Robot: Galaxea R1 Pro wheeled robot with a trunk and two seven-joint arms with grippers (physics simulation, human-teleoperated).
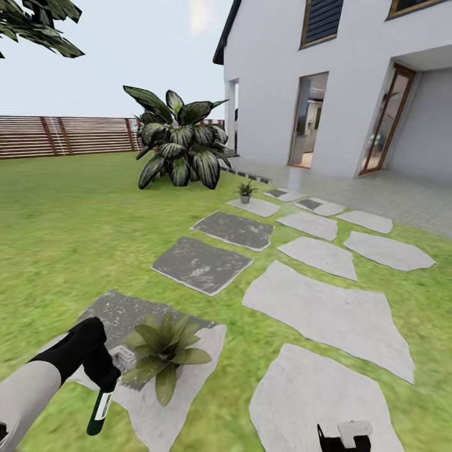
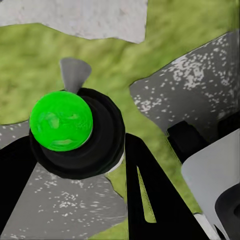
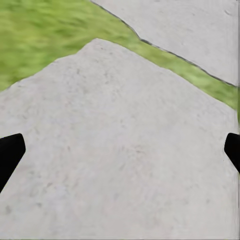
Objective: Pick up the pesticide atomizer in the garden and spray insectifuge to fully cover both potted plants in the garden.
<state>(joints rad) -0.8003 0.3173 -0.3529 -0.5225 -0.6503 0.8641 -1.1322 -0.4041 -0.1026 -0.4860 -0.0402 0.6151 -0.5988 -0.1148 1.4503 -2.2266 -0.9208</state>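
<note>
On stepping stones (image 1: 326, 314): two potted plants (image 1: 164, 351), one atomizer (image 1: 100, 411) in left pincer (image 1: 103, 376).

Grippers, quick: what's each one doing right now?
Left gripper: closed on the atomizer.
Right gripper: open, holding nothing, over a pale stepping stone.

You are in a home garden (image 1: 75, 220): lawn, stepping stones (image 1: 326, 314), slatted wooden fence (image 1: 63, 135), big shrub (image 1: 179, 147), white house (image 1: 339, 81).
</note>
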